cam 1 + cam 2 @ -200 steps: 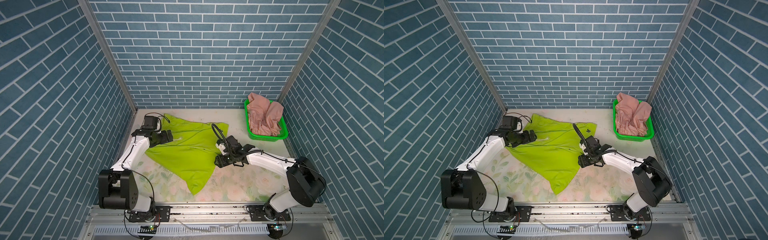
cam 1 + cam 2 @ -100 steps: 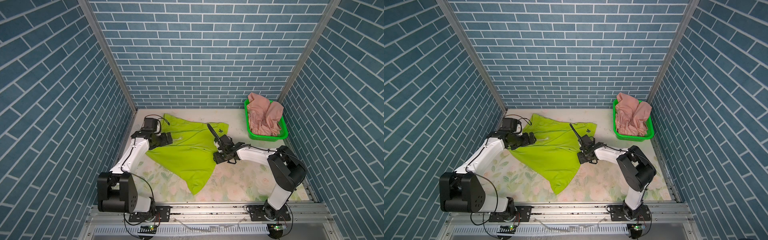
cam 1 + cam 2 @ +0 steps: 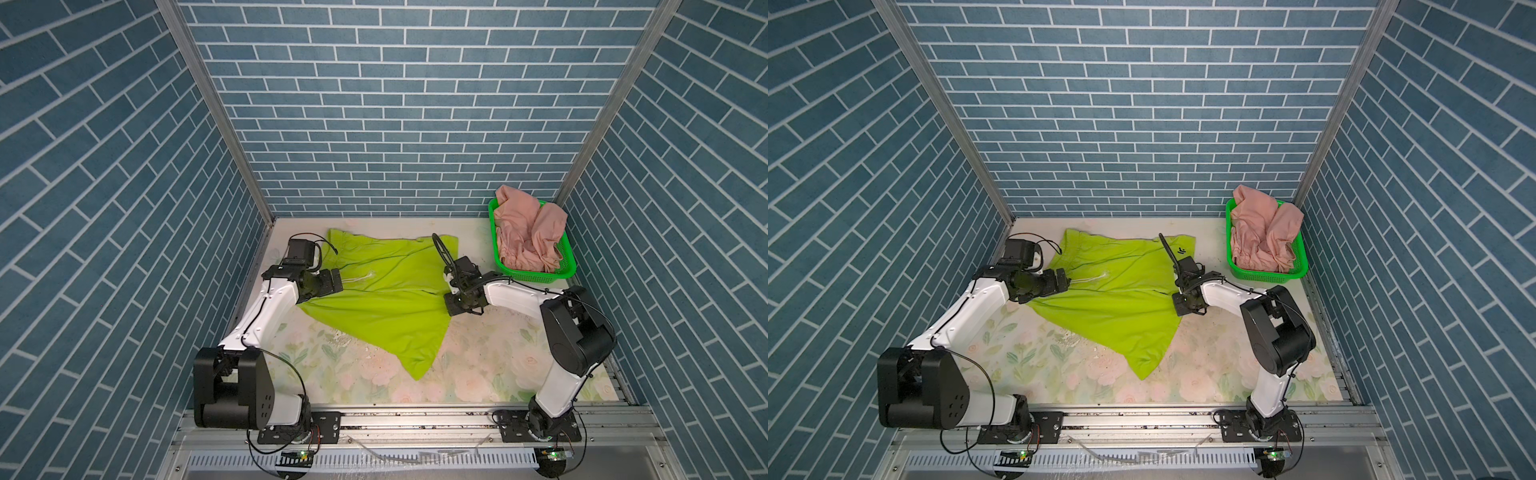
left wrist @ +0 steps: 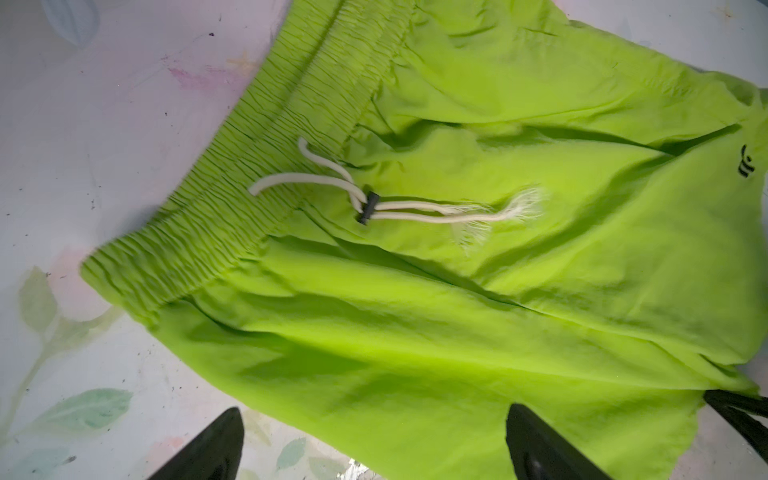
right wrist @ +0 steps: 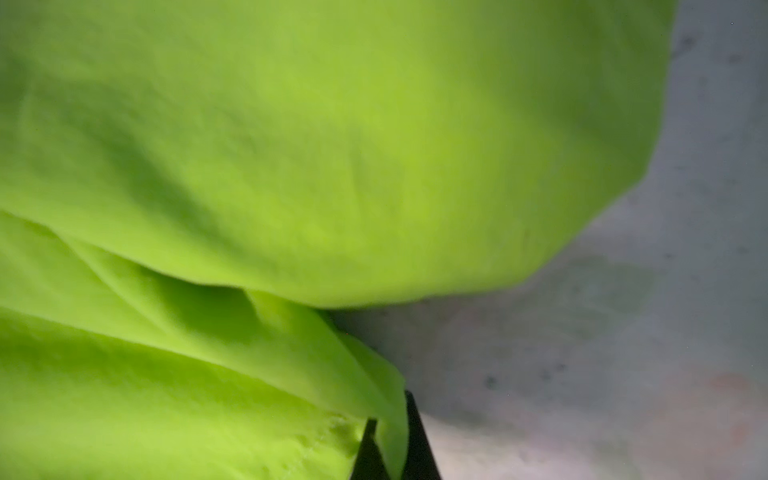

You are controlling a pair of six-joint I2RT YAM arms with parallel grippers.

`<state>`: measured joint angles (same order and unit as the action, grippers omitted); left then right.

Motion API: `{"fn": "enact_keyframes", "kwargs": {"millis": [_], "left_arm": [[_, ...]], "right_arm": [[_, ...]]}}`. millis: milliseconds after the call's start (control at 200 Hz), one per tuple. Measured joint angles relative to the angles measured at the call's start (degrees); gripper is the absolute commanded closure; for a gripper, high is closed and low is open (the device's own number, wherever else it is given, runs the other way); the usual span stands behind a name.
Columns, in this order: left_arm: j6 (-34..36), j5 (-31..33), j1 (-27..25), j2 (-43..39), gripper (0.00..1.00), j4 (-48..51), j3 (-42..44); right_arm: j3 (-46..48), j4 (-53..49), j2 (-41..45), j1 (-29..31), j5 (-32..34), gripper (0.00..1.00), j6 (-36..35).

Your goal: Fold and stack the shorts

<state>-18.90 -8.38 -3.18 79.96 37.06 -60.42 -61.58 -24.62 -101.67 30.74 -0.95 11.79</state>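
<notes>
While the right tool (image 5: 390,409) pinches the lime-green shorts (image 3: 386,307), the left tool (image 4: 374,411) gapes.

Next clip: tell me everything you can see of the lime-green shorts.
The lime-green shorts are thin, wrinkled fabric spread unfolded on the floral table, with a gathered elastic waistband, a frayed white drawstring through a dark toggle and a small dark logo. The right gripper is shut on one edge; the left gripper stands open near the waistband end, contact unclear.
</notes>
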Motion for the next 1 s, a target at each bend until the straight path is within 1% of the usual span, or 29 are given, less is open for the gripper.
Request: {"fn": "enact_keyframes", "kwargs": {"millis": [55,60,70,100,205,280,335,450,510,575,660,800,905,1000], "left_arm": [[-0.2,0.4,0.5,-0.5,0.0,0.2,0.7],[-0.2,0.4,0.5,-0.5,0.0,0.2,0.8],[-0.3,0.5,0.6,-0.6,0.0,0.2,0.9],[-0.5,0.6,1.2,-1.1,0.0,0.2,1.4],[-1.6,0.4,4.6,-3.6,0.0,-0.3,3.8],[-2.8,0.5,7.5,-5.7,0.0,-1.0,6.1],[-3.5,0.9,8.8,-7.1,0.0,-1.9,7.9],[-4.7,1.0,9.6,-8.1,0.0,-3.5,11.4],[-5.1,0.3,10.2,-7.5,0.0,-5.0,12.8],[-5.7,-0.8,11.4,-6.6,0.0,-6.9,14.2],[-6.6,-2.6,13.0,-5.5,0.04,-10.2,16.2],[-7.3,-4.6,13.7,-3.6,0.05,-14.3,18.0],[-7.3,-5.4,13.7,-1.7,0.06,-16.9,18.2],[-7.3,-5.8,13.8,-0.3,0.06,-19.0,18.8]], "right_arm": [[-0.7,-2.1,0.1,-2.1,0.2,0.7,-0.9],[-0.7,-2.2,0.1,-2.3,0.3,0.7,-1.1],[-0.8,-2.5,0.1,-2.5,0.3,0.66,-1.7],[-1.0,-3.5,0.4,-3.3,0.4,0.61,-2.0],[-1.1,-6.4,3.3,-3.2,-0.3,0.5,-3.4],[-0.9,-8.2,8.3,-0.9,0.0,0.45,-3.3],[-0.5,-8.6,12.5,2.1,0.6,0.44,-3.3],[2.4,-8.1,21.7,12.1,1.0,0.42,-2.4],[5.2,-7.2,24.7,18.0,1.4,0.42,-1.1],[8.2,-7.1,25.9,23.9,2.6,0.41,0.1],[10.7,-7.3,25.0,31.5,5.7,0.41,2.1],[11.0,-7.0,20.5,41.2,10.9,0.41,5.0],[10.5,-7.1,15.7,45.7,14.2,0.4,7.1],[10.1,-7.7,11.3,47.7,16.5,0.4,9.0]]}}
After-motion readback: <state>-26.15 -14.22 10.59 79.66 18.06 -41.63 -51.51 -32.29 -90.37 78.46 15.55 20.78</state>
